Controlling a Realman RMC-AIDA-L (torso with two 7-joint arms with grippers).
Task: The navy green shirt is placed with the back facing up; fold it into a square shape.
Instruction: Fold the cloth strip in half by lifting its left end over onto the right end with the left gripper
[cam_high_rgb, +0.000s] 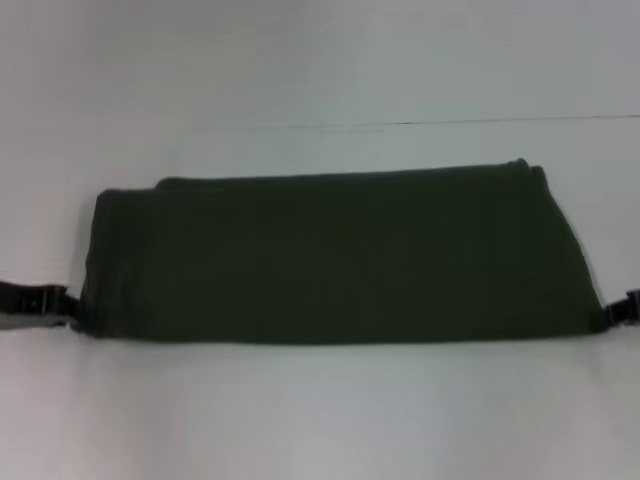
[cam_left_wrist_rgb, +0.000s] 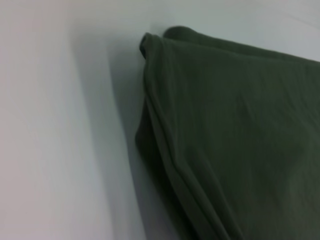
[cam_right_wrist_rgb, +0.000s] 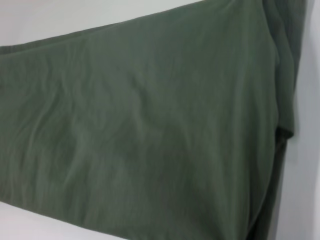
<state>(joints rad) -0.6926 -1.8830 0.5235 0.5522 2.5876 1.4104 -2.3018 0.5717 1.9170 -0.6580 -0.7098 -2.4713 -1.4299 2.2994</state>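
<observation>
One white table (cam_high_rgb: 320, 420). One navy green shirt (cam_high_rgb: 330, 255), folded into a long plain band lying across the table's middle, layered edges showing at both ends. Two grippers: left gripper (cam_high_rgb: 62, 300) at the shirt's left near corner, right gripper (cam_high_rgb: 622, 308) at its right near corner; both cut off by the frame, possibly touching cloth, grip cannot be told.

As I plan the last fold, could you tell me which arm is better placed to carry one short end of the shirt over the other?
Neither clearly: the left claw and right claw each sit at a near corner of the navy green shirt, a wide band.
</observation>
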